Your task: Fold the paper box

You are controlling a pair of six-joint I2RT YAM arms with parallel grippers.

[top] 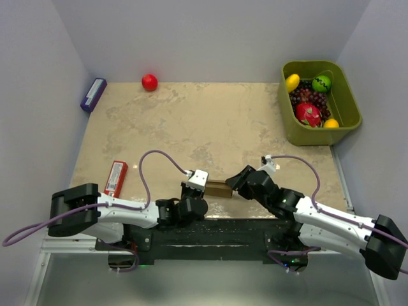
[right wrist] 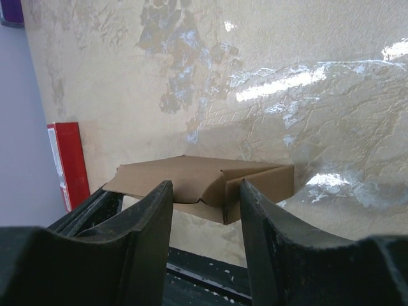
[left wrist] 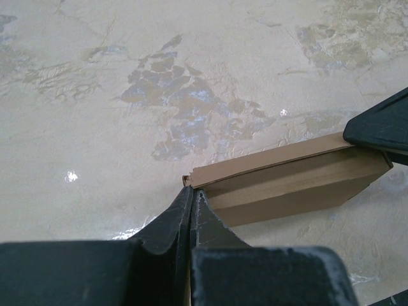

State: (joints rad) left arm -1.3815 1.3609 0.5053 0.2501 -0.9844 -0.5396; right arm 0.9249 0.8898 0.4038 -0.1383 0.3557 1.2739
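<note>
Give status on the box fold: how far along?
Mostly shaped: the paper box already stands as a shallow box with walls up. In hand: left gripper pinches its lid corner, right gripper part-shut on the other end. Remaining: the end flap looks untucked.

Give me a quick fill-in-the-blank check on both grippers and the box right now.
The left gripper is ___ on the paper box's edge. The right gripper is ___ on the box's other end. The red packet lies to the ___ of the box.
Missing words: shut; part-shut; left.
</note>
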